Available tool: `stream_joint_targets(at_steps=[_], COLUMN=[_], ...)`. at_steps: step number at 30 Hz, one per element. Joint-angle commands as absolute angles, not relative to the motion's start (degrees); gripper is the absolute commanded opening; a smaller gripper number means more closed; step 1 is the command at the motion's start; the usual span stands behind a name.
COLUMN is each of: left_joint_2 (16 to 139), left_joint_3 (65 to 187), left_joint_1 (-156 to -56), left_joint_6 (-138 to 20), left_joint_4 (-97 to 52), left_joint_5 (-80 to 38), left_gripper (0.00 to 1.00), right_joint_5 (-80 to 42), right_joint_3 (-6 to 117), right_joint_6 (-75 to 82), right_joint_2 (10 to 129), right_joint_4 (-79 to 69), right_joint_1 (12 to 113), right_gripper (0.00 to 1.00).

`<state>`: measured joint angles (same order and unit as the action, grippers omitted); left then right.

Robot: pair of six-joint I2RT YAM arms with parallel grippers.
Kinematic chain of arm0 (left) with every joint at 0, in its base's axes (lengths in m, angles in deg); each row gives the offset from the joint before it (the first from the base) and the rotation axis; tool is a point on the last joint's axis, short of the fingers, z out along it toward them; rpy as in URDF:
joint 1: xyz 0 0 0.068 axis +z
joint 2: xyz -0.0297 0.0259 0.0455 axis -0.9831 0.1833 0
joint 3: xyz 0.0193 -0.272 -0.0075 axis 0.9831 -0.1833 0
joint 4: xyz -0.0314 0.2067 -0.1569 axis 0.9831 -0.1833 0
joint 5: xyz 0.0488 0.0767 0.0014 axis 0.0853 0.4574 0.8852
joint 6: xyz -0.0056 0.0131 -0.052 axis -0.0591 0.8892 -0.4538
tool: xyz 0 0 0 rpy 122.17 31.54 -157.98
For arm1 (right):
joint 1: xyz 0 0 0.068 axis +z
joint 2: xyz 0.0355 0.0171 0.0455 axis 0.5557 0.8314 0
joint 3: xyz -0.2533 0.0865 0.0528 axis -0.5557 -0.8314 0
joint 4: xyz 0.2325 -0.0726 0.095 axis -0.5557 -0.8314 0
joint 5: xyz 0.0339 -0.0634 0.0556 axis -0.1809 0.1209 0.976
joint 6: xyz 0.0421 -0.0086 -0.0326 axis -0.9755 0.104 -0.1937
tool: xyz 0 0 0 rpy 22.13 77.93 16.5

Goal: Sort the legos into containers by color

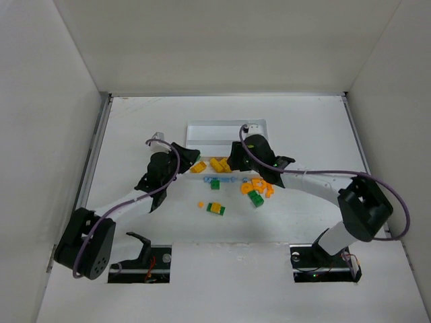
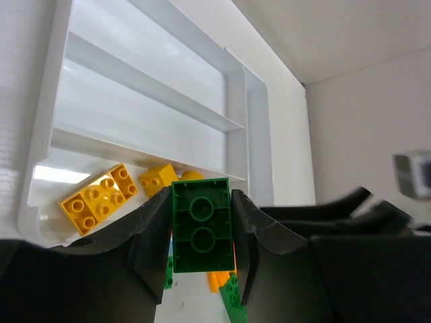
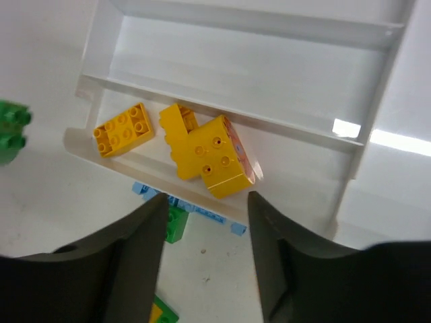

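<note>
My left gripper (image 2: pixel 201 196) is shut on a green lego (image 2: pixel 201 225), held underside up just before the near edge of the white tray (image 2: pixel 229 87). From above, that left gripper (image 1: pixel 190 159) hovers at the tray's near left corner. Three yellow legos (image 3: pixel 219 156) lie in the tray's nearest section (image 3: pixel 289 151); the other sections (image 3: pixel 256 67) hold nothing. My right gripper (image 3: pixel 207 208) stands open over the tray's near rim, nothing between its fingers. In the top view, the right gripper (image 1: pixel 236 161) is beside the yellow legos (image 1: pixel 219 165).
A light blue piece (image 3: pixel 185 202) lies against the tray's outer near wall, a green brick (image 3: pixel 176 224) just before it. Orange bricks (image 1: pixel 259 185), a green one (image 1: pixel 255 197), a yellow-green pair (image 1: pixel 216 209) and a small orange one (image 1: pixel 201 204) lie on the table.
</note>
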<state>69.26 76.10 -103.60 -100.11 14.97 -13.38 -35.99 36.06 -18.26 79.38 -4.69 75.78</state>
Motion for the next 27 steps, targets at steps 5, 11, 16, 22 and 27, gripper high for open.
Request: stream_joint_targets(at_steps=[5,11,16,22,27], left_joint_2=[78.86,87.21,94.24,99.44,100.15], left_joint_3=[89.00,97.18,102.54,105.89,106.68], left_joint_1=[-105.40,-106.28,-106.37,-106.37,-106.55], left_joint_6=[-89.97,-83.38,-81.79,-81.35,-81.52], left_joint_4=[4.94,0.81,-0.51,-1.57,-1.75], left_joint_5=[-4.80,1.37,2.43,3.40,4.45], left_gripper=[0.20,0.21,0.21,0.21,0.27], right_joint_5=[-40.20,-38.97,-35.02,-34.05,-33.00], right_joint_3=[28.01,25.62,26.06,25.98,26.24], right_joint_6=[-18.33,-18.34,-16.40,-15.61,-15.00], right_joint_2=[66.96,64.85,63.97,63.08,63.52], right_joint_4=[4.93,7.76,7.40,7.23,6.88], right_joint_1=[75.99,76.95,78.80,79.33,79.68], right_gripper=[0.32,0.34,0.38,0.39,0.52])
